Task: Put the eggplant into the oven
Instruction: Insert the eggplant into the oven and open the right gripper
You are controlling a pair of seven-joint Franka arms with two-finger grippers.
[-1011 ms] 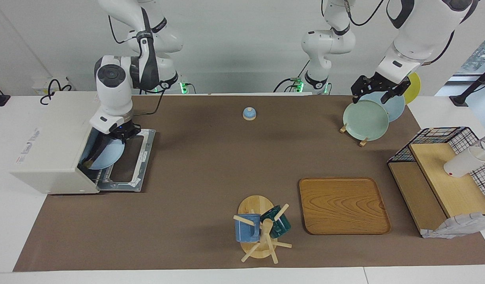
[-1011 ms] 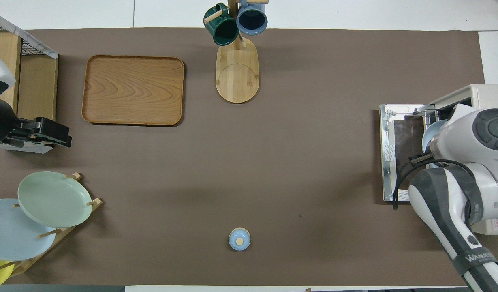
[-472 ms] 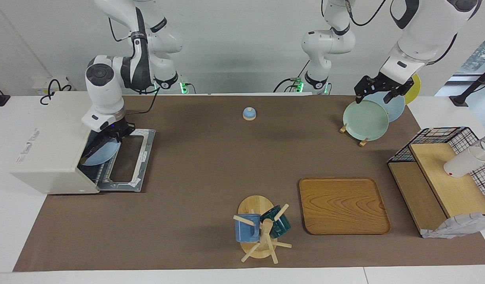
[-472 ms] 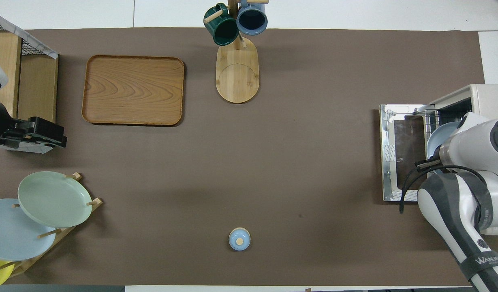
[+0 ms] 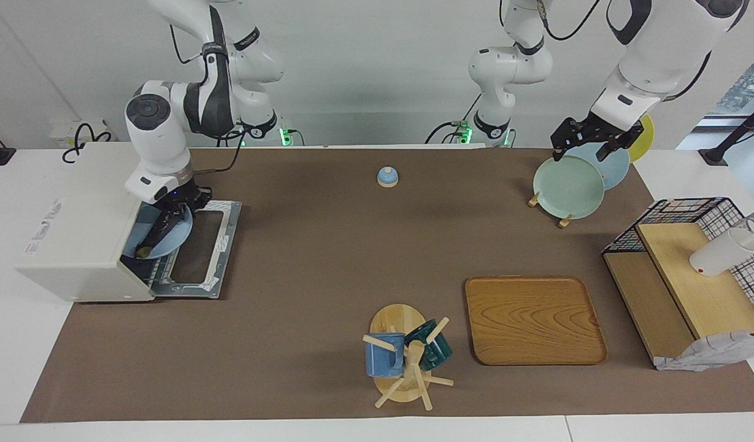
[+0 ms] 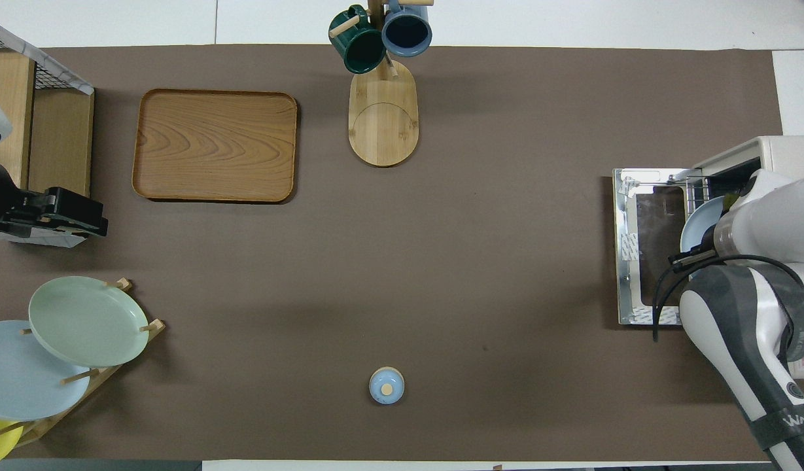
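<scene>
Oven (image 5: 76,221): cream-white box at the right arm's end of the table, door (image 5: 199,248) dropped flat onto the brown mat; the right gripper (image 5: 171,215) hangs at its mouth, just over the inner edge of the door.
Oven contents: a pale blue plate (image 5: 162,236) on the wire rack, directly under the right gripper, with the eggplant (image 5: 154,232) lying on it.
Wire basket (image 5: 696,270): black mesh with wooden boards inside, at the left arm's end of the table, well apart from the right gripper.
Wooden tray (image 5: 535,319): bare, near the basket, well away from the left gripper (image 5: 588,138).
Plate rack (image 5: 551,209): holds a green plate (image 5: 567,186), a light blue one and a yellow one; the left gripper is beside the wire basket, clear of the green plate.
Mug tree (image 5: 407,362): a blue mug and a dark green mug hang on it.
Eggplant: slim, dark, glossy, slanting across the blue plate, brownish stem tip at the end away from the right gripper.
Right gripper: at the eggplant's upper end; I cannot tell whether it grips or has let go.
Left gripper: fingers spread apart, holding nothing; this arm waits.
</scene>
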